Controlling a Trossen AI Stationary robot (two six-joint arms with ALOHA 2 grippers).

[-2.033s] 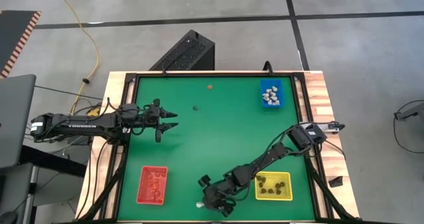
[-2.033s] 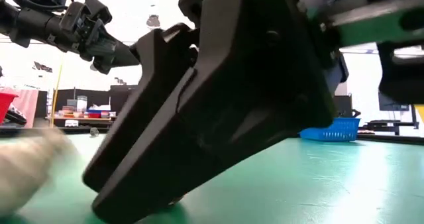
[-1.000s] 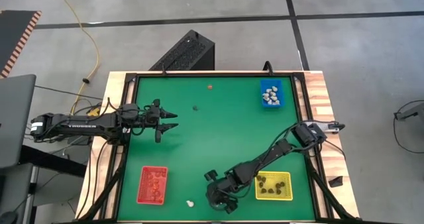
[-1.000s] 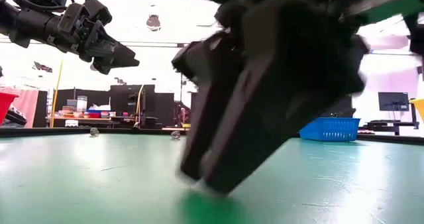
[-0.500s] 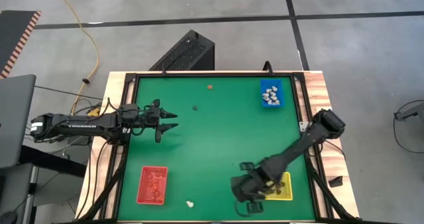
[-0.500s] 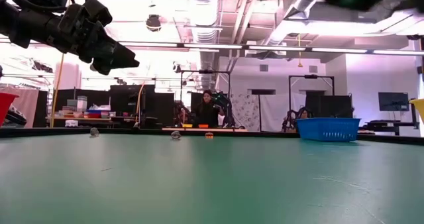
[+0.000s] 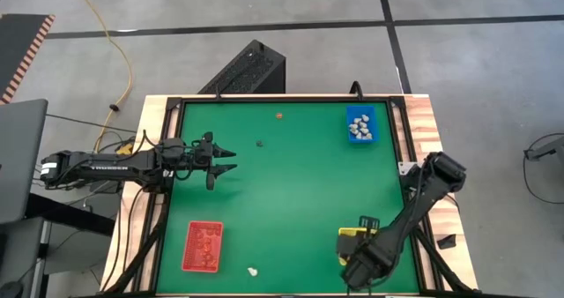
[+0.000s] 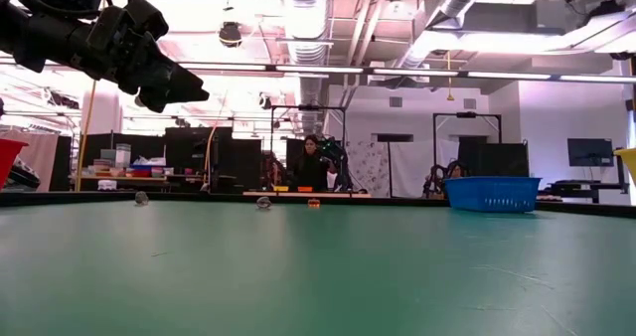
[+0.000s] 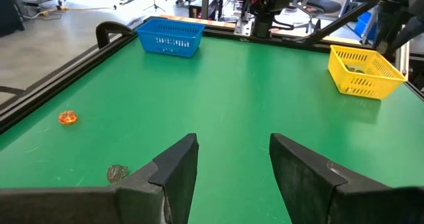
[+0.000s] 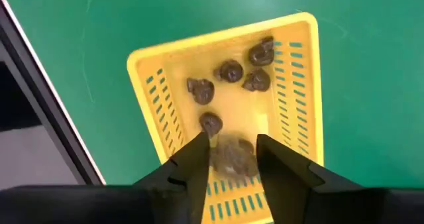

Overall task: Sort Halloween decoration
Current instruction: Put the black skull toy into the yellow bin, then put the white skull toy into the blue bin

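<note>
Right wrist view: the right gripper (image 10: 230, 159) is hanging directly over the yellow tray (image 10: 150, 90), its two fingers (image 10: 192, 163) standing a little apart around a blurred dark brown trinket (image 10: 230, 156). Whether that piece is pinched or already falling free cannot be told; it is lying between the fingertips and above the tray floor, just beside five other dark pieces (image 10: 228, 71) resting there.

Risk, as a judgement: the trinket may cling to one finger and ride away with it, or strike the pieces below and hop over the low wall onto the green table (image 10: 371, 85). A release made too close to the near rim would cause the same loss.

High view: the right gripper (image 7: 363, 267) is covering the yellow tray (image 7: 344, 234) at the near right of the table (image 7: 300, 192). The left gripper (image 7: 225, 158) is waiting above the table's left side, fingers parted and empty. Unsorted pieces are lying well apart: an orange trinket (image 7: 278, 116) and a dark trinket (image 7: 260, 143) toward the far edge, a whitish trinket (image 7: 252, 270) just beside the red tray (image 7: 202, 246). The blue tray (image 7: 359, 124) is holding whitish pieces.
</note>
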